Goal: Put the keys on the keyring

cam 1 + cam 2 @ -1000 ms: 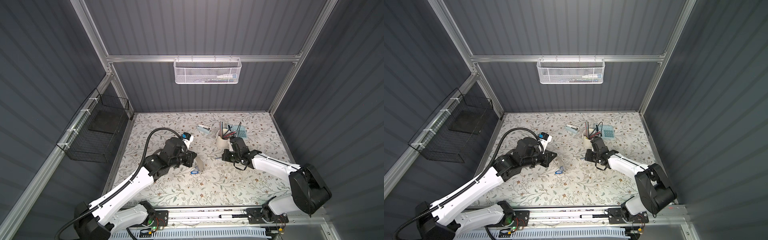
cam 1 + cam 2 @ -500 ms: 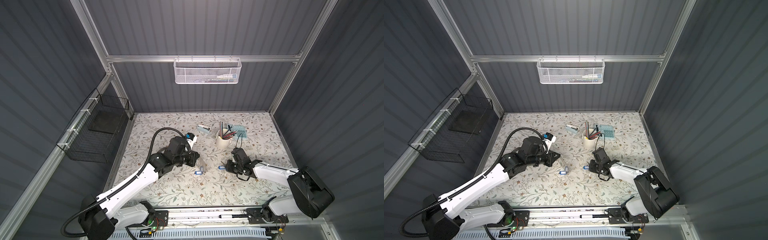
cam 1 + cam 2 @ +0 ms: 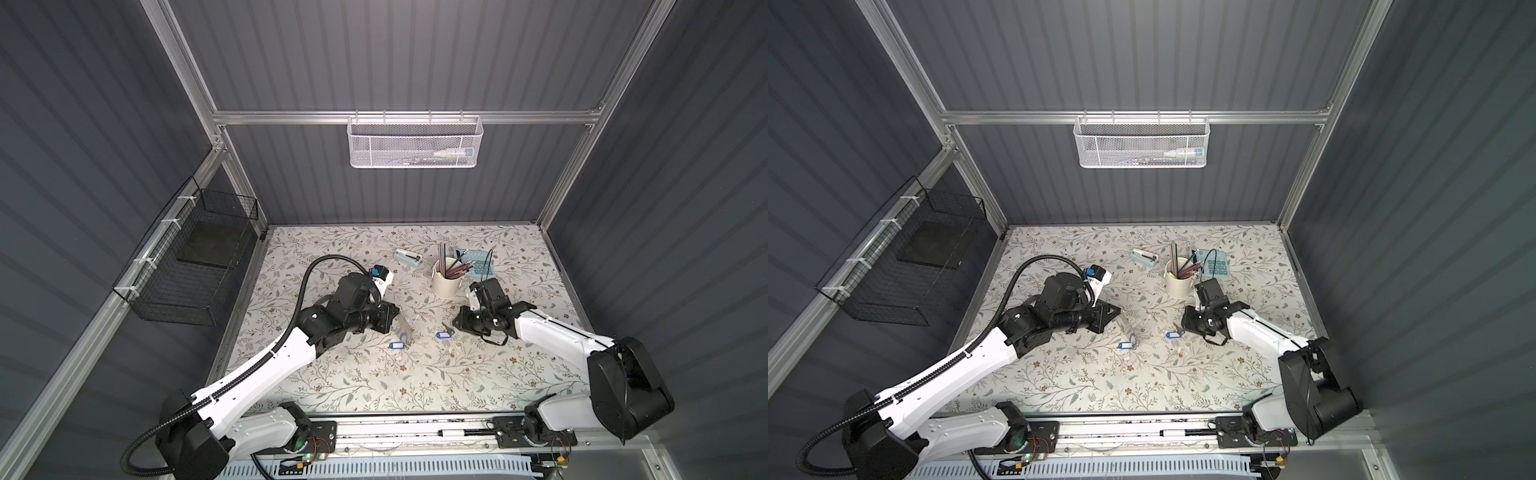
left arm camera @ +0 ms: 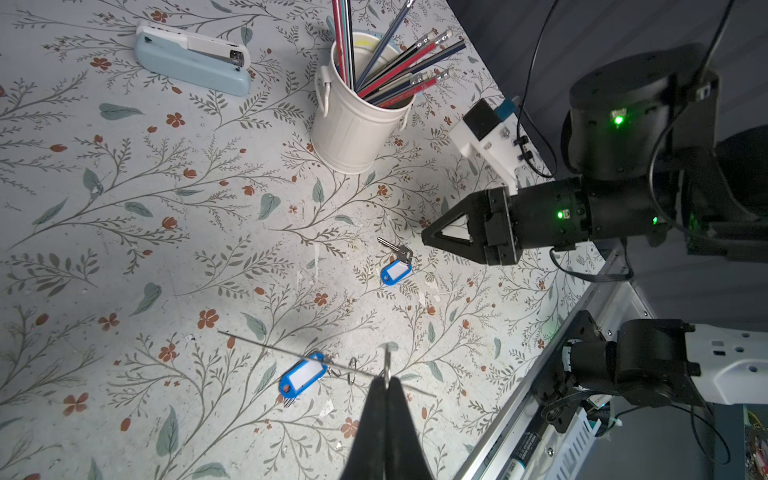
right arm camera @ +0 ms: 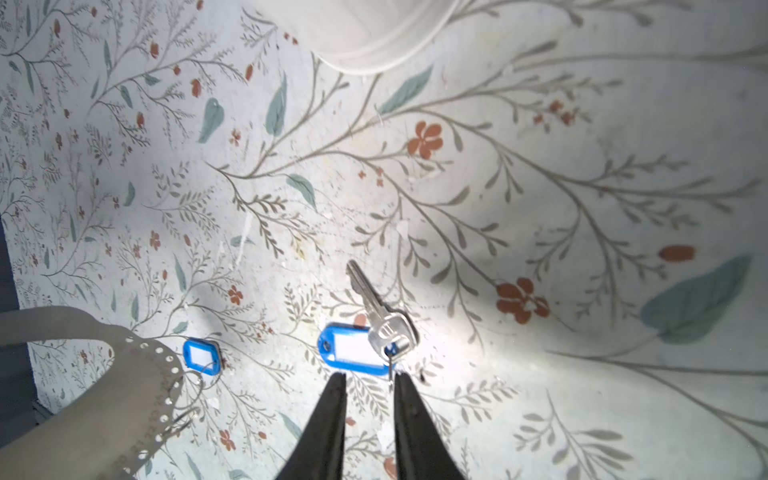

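My left gripper (image 4: 386,380) is shut on the rim of the keyring (image 4: 291,352), a thin grey loop seen edge-on in the left wrist view and as a studded band (image 5: 137,374) in the right wrist view. One of the keys (image 4: 302,375) lies under the loop, its blue tag and small wire rings against the rim; whether it is threaded on I cannot tell. The other key (image 5: 376,305) lies flat on the table with its blue tag (image 5: 351,347), just ahead of my right gripper (image 5: 370,378). That gripper is open, its fingers a small gap apart, holding nothing.
A white cup (image 3: 446,286) of pencils stands just behind the right gripper. A pale blue stapler (image 3: 408,258) and a calculator (image 3: 478,266) lie further back. A black wire basket (image 3: 195,257) hangs on the left wall. The metal rail (image 4: 540,374) edges the table front.
The right gripper came down from beside the cup, opened, and the second key now lies on the table before it. The left arm shifted slightly right with the keyring.
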`<action>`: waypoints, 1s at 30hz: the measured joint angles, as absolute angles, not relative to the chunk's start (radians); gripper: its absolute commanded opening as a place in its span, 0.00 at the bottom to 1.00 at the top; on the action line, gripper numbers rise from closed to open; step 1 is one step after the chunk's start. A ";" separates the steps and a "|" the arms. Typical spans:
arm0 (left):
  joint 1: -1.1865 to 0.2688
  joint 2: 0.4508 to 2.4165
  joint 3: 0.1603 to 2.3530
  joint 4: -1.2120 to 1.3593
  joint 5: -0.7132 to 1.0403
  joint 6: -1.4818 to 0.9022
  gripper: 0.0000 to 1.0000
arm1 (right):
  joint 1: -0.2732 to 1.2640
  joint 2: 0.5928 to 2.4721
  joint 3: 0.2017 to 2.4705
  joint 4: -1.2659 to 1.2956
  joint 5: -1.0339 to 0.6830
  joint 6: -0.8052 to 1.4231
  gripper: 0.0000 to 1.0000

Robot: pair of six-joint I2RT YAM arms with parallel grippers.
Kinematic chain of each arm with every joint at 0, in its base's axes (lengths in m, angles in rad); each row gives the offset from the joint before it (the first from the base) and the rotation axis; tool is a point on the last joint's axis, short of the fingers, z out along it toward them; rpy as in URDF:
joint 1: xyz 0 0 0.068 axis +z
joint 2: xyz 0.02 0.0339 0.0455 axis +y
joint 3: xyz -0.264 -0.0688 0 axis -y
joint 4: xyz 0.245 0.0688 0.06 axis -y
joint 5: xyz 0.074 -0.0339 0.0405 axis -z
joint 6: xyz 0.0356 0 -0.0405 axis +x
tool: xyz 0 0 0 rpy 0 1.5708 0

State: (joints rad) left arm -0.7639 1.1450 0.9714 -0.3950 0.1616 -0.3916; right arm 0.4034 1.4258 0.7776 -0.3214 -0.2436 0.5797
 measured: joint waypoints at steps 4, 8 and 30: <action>-0.764 1.135 0.971 -0.395 0.161 -0.392 0.00 | 0.393 1.492 0.841 -0.392 -0.266 0.538 0.20; -0.764 1.122 0.971 -0.395 0.159 -0.392 0.00 | 0.388 1.563 0.864 -0.433 -0.296 0.507 0.18; -0.764 1.115 0.971 -0.395 0.154 -0.384 0.00 | 0.389 1.662 0.894 -0.464 -0.348 0.440 0.01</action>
